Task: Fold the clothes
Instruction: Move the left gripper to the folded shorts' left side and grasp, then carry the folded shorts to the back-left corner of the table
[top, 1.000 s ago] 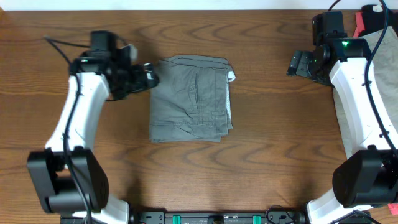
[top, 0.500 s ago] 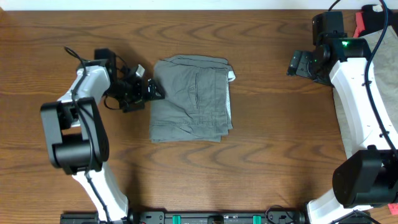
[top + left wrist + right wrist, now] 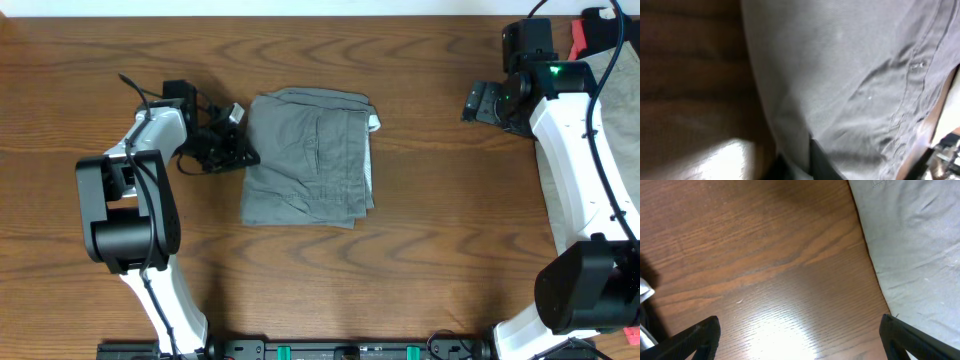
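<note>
Spanning every view, the brown wooden surface (image 3: 420, 250) carries a medium grey pair of shorts (image 3: 305, 160) near its middle, already folded into a compact, roughly square stack with layered edges showing along its right side. That suggests this piece is close to done and only needs squaring up or moving aside. A paler beige-grey pair of shorts (image 3: 628, 100) lies unfolded at the far right edge, partly under the right arm, probably waiting its turn. A red item (image 3: 590, 35) shows just beyond it at the top right corner. The left gripper (image 3: 240, 140) sits low at the stack's left edge, touching or just beside the cloth. Its wrist view is filled with blurred grey fabric, so I cannot tell whether the jaws pinch the hem or merely rest against it. The right gripper (image 3: 800, 330) hovers over bare wood well apart from the grey stack, jaws spread wide with nothing between them, likely parked clear of the fold.
</note>
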`<state>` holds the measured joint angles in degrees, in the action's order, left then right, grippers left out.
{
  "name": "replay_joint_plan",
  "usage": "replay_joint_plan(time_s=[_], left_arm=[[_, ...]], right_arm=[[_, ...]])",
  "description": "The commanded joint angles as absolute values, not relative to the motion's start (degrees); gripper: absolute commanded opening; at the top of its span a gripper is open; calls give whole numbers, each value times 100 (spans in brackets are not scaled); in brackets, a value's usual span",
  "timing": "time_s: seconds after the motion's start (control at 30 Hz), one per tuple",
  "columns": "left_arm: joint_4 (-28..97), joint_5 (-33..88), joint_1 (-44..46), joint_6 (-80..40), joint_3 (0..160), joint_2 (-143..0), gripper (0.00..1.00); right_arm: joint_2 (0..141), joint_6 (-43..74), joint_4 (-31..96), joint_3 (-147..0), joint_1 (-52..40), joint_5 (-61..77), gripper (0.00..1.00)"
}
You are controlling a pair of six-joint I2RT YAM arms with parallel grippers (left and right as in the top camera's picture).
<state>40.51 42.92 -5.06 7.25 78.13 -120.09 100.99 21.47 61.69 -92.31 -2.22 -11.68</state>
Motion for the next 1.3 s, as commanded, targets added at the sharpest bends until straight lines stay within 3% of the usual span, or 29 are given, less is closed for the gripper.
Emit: replay_joint_plan(time_s=[0.0, 0.23, 0.6, 0.8, 1.0, 1.27], left_arm=[[3791, 4217, -504, 349, 7758, -12088, 6], [2840, 3627, -1140, -851, 7758, -12088, 6], [1494, 3013, -3452, -2891, 7758, -12088, 6], [1406, 3017, -4414, -4206, 7756, -12088, 6], [1461, 3089, -4438, -4289, 7745, -12088, 6], [1109, 3024, -3590, -4311, 7745, -12088, 6]], right_arm=[[10062, 2204, 6171, -9290, -244, -1262, 99], [10062, 2204, 6171, -9290, -244, -1262, 99], [10062, 2206, 6171, -9290, -244, -1262, 99], [10062, 2204, 6171, -9290, -244, -1262, 99], [10062, 2204, 6171, -9290, -244, -1262, 99], [10062, 2206, 6154, -9290, -242, -1260, 99]])
